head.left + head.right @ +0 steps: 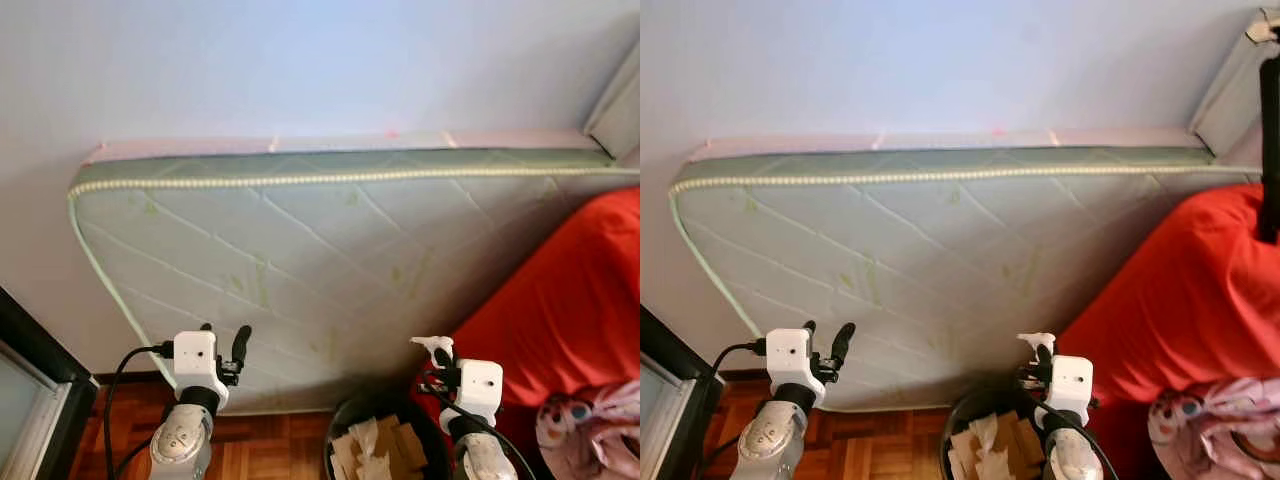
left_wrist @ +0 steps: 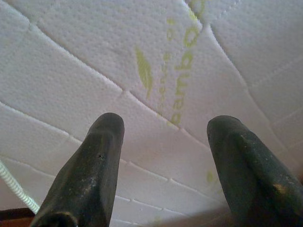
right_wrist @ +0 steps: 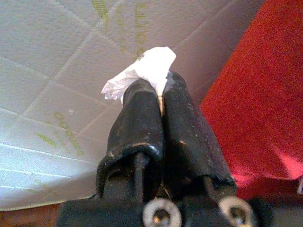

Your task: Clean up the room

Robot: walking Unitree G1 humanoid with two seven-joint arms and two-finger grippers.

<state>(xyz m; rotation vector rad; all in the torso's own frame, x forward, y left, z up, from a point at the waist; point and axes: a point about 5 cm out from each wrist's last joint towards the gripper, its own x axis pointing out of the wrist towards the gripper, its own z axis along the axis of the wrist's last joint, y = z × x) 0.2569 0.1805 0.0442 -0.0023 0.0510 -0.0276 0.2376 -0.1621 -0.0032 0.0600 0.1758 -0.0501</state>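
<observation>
Pinching a tissue scrap [image 3: 142, 71], right gripper [image 3: 160, 92] hovers above bin [image 1: 345, 412] for dropping; left gripper [image 2: 163, 137] spread, empty.

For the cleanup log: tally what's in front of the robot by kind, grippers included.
Mattress: 1
Red cover: 1
Bin with paper scraps: 1
Tissue pinched in right gripper: 1
Patterned cloth: 1
Grippers: 2, counting the open left gripper
Total: 7
</observation>
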